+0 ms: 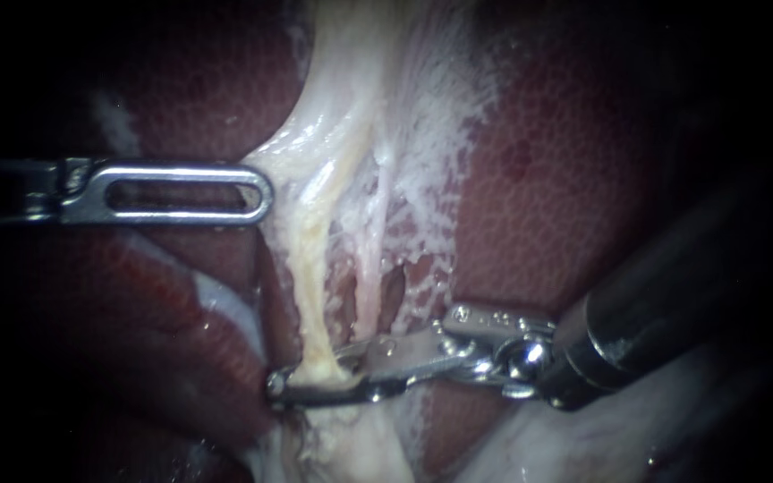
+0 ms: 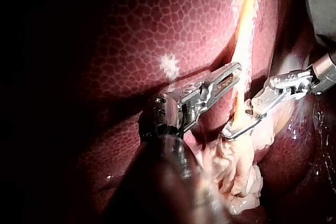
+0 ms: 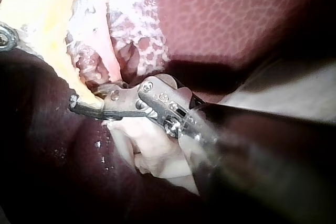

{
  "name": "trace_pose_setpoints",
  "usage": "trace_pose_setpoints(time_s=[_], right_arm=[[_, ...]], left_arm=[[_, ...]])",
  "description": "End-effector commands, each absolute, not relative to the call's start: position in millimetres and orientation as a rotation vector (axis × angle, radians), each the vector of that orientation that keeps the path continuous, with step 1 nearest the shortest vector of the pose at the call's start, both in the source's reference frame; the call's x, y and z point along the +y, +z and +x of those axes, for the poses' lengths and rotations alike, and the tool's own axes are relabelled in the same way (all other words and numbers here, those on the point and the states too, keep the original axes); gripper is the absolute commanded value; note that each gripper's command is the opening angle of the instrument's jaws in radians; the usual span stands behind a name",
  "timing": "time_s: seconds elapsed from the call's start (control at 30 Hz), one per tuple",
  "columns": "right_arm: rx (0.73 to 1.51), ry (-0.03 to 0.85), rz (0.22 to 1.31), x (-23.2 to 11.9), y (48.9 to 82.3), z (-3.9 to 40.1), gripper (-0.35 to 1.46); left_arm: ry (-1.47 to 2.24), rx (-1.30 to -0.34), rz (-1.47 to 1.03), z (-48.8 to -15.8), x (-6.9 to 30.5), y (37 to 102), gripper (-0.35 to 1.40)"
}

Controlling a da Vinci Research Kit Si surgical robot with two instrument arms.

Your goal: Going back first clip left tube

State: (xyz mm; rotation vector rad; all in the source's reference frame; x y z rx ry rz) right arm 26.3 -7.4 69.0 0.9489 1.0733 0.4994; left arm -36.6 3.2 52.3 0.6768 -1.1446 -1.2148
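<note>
Right instrument (image 1: 301, 385) (image 2: 234, 129): silver hinged metal jaws on a dark round shaft, coming in from the lower right. The jaws are clamped across the yellowish, cord-like left tube (image 1: 304, 268), one jaw on each side of it.
Left tube: runs down between the liver lobes into the right instrument's jaws, low in the endoscope view. It bunches slightly where it is pinched.
Clip: no clip can be told apart from the jaws.
Left instrument (image 1: 261, 192) (image 2: 233, 72): silver slotted jaws lying together, with a pale tissue edge gripped between them at the tip. It sits higher along the tube, well apart from the clamped spot.
Thin pinkish tube (image 1: 370, 259): just right of the left tube and apart from it, reaching down to the upper jaw.
White webbed tissue (image 1: 431, 134): spreads from the tubes over the liver. Its pale edge meets the left instrument's tip.
Dark red mottled liver (image 1: 574, 179): lies on both sides of the tubes.
</note>
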Motion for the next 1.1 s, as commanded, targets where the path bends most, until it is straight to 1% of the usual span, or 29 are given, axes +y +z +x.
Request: trace_pose_setpoints(time_s=[0.03,0.47,0.67,0.73,0.77,0.87,0.93,1.1], right_arm=[[1.073,0.499,0.949,-7.3,69.0,26.3,-0.35],[1.073,0.499,0.949,-7.4,69.0,26.3,-0.34],[1.073,0.499,0.949,-7.2,69.3,26.3,0.04],[1.084,0.479,0.936,-7.1,69.4,26.3,0.16],[1.095,0.459,0.924,-7.0,69.5,26.3,0.25],[1.133,0.379,0.872,-6.8,69.7,26.5,0.41],[1.156,0.341,0.846,-6.7,69.8,26.7,0.46],[1.192,0.272,0.801,-6.6,69.9,27.0,0.51]], left_arm=[[-1.215,-1.144,0.675,-36.7,3.2,52.3,-0.35],[-1.216,-1.144,0.675,-36.7,3.1,52.2,-0.35],[-1.216,-1.144,0.675,-36.7,3.1,52.2,-0.35],[-1.216,-1.144,0.675,-36.7,3.1,52.2,-0.35],[-1.216,-1.144,0.674,-36.7,3.1,52.2,-0.35],[-1.216,-1.144,0.674,-36.8,3.0,52.2,-0.35],[-1.216,-1.144,0.674,-36.8,3.0,52.2,-0.35],[-1.216,-1.144,0.673,-36.8,3.0,52.2,-0.35]])
